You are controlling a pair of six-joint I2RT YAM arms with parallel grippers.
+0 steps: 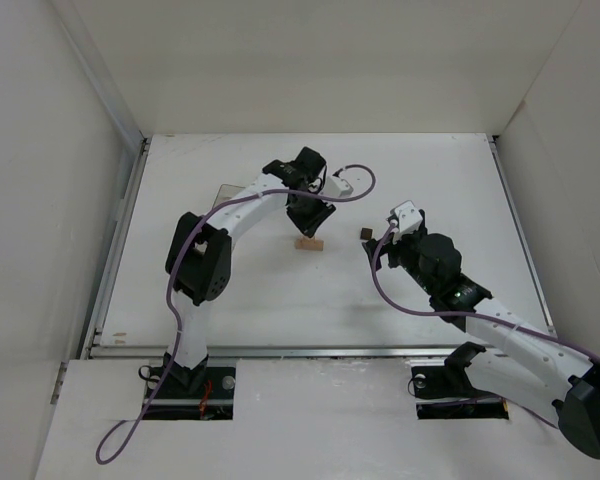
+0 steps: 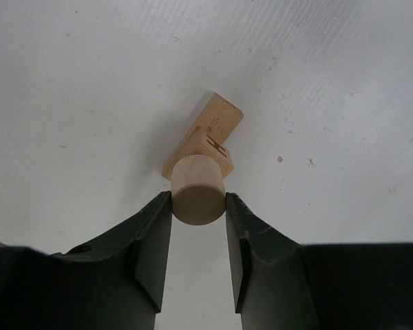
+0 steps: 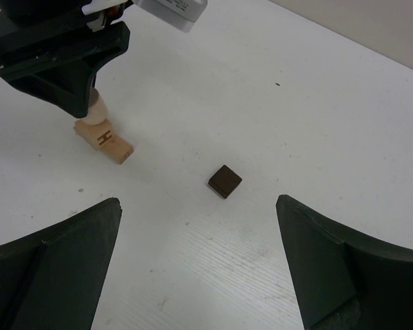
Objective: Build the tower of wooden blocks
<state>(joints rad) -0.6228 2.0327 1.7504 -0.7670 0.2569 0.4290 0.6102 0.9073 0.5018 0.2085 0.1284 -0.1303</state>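
Left wrist view: left gripper point(image 2: 197, 201) clamped on a pale wooden cylinder point(image 2: 198, 187), held upright over the small H-marked block on the tan oblong block point(image 2: 219, 118); contact between them cannot be confirmed. The block lies flat on the table point(image 3: 330, 103), long axis running obliquely away from the fingers. Right of it, well apart, the dark brown cube point(image 3: 225, 181) lies just ahead of the right gripper point(image 3: 198, 203), whose fingers stand wide apart. The right arm is judged the nearer to the cube.

Bright, even light (soft shadows), sharp

Robot lab, white walls point(image 1: 320, 70), white table point(image 1: 250, 300)
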